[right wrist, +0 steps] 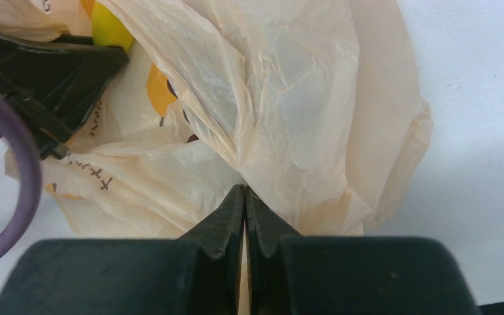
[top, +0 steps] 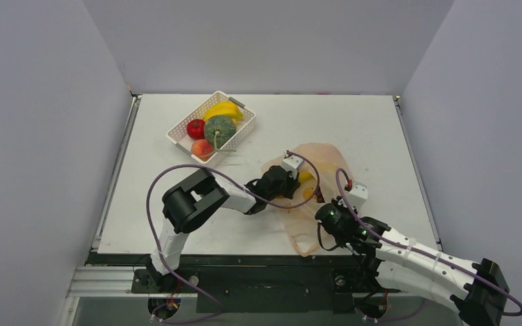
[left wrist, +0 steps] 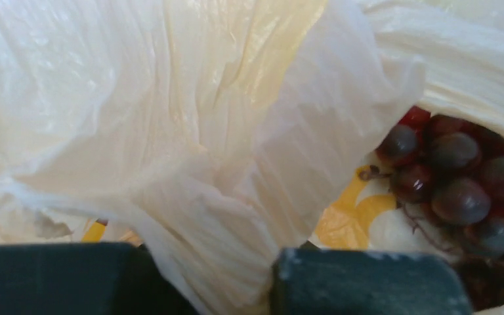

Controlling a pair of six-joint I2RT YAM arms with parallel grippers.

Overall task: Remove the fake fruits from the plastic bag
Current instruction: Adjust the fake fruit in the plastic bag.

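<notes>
**Spotter A:** Your left fingers (left wrist: 341, 282) are pinching a bunched fold of the plastic bag (left wrist: 170, 98). The film is pleating down into the gap between the two dark pads and is touching both.

**Spotter B:** Your right fingers (right wrist: 239, 203) are pressing shut, tip against tip. They are catching a crease of that bag right at the tips.

**Spotter A:** Past your left fingers, off to the right, the grape bunch (left wrist: 453, 177) is lying inside the bag. It is showing dark purple-red through the opening and resting over a yellow print. It is sitting apart from the pads, with film between them.

**Spotter B:** In your right wrist view, the yellow fruit (right wrist: 108, 29) is peeking out of the bag at the top left. It is sitting just beside the black body that carries your left fingers. A purple cable (right wrist: 13, 170) is curving down the left edge.

**Spotter A:** From above, the bag is lying crumpled on the table (top: 353, 122) between your two arms. One loop handle is trailing toward the near edge. You are reaching into it with the left arm from the left and holding it with the right arm from the near side.

**Spotter B:** Well apart, toward the far left, the white basket (top: 192, 115) is sitting on the table. It is holding the bananas (top: 224, 110), the red apple (top: 196, 128), the green melon (top: 219, 130) and a peach (top: 202, 147).
</notes>
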